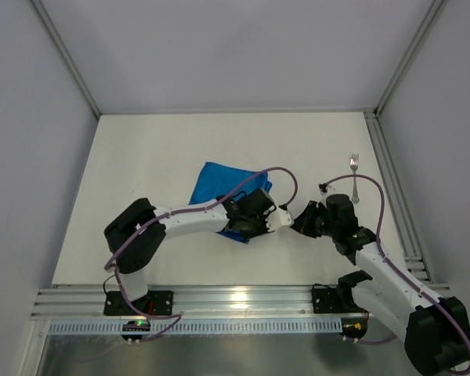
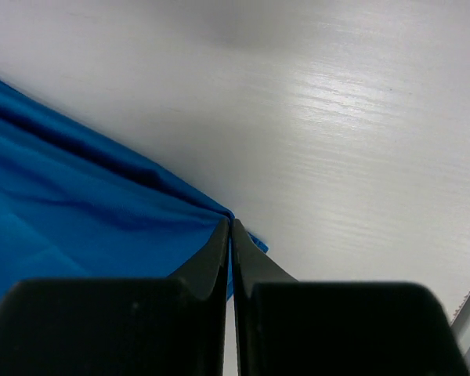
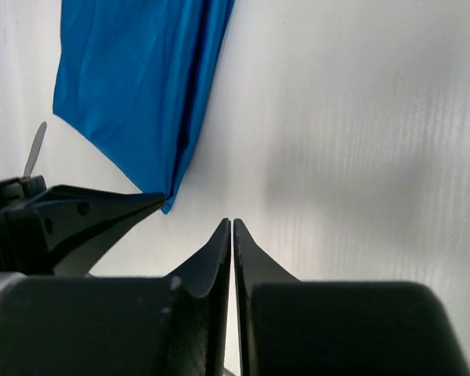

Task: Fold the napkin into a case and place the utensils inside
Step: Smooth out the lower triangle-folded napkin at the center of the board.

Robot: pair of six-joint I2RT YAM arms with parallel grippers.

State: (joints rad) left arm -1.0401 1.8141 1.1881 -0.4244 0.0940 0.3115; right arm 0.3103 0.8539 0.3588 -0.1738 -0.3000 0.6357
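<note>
a: how did the arms sit?
b: left arm reached low to the right, left gripper (image 2: 232, 227) clenched on the napkin's (image 1: 215, 184) corner. right gripper (image 3: 233, 227) was shut on nothing, just beside it above the bench (image 1: 157, 157).
a: anything hidden?
b: the left arm covered the napkin's near part. the fork (image 1: 355, 168) lay well right, tines pointing far.

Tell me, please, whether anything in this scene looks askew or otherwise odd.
The right gripper is shut on nothing, over bare table just beside the napkin corner that the left gripper pinches. The napkin lies skewed and rumpled, not square to the table edges.
</note>
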